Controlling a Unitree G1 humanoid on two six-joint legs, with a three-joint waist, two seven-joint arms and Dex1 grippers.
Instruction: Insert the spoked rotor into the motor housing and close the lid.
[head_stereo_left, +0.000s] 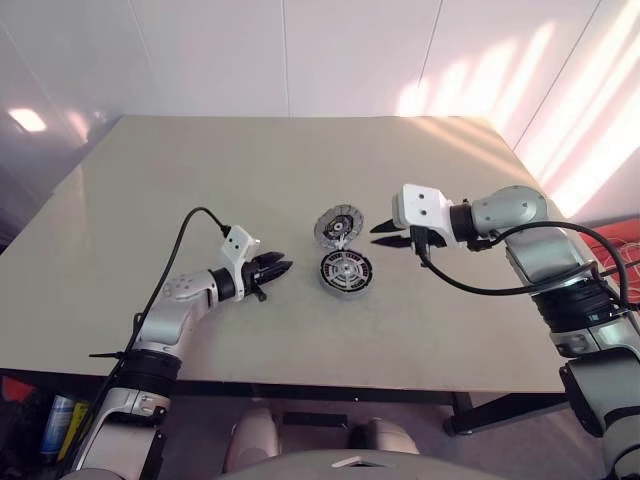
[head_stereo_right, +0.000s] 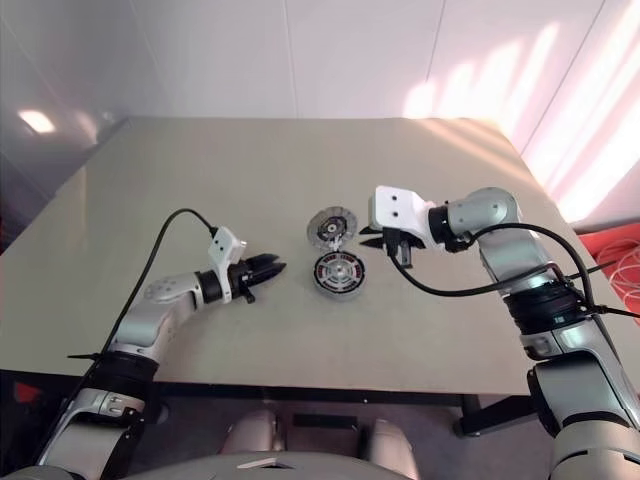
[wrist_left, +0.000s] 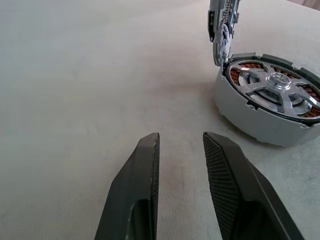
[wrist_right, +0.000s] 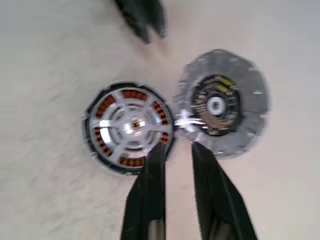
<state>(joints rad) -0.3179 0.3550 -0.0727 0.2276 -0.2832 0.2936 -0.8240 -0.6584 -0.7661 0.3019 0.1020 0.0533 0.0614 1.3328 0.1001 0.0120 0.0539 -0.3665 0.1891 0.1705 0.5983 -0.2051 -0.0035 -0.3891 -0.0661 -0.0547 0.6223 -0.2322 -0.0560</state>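
Spoked rotor (wrist_left: 274, 86): already seated in the motor housing (head_stereo_left: 346, 272), its silvery spokes lying over the coppery windings, so insertion looks done.
Motor housing: rests on the tabletop (head_stereo_left: 200, 190) between the two arms, near the middle.
Lid (head_stereo_left: 337, 226): swung up and back on its hinge, standing tilted behind the cup (not yet closed), inner face toward the robot.
Left gripper (head_stereo_left: 277, 268): low over the tabletop just left of the housing, jaws partly apart with nothing between them; probably waiting to steady the cup.
Right gripper (head_stereo_left: 385, 233): raised just right of the lid, pointing at it; jaws a little apart and empty, apparently placed to push the lid over.
Step in hand: closing the lid is what remains, by my reading.
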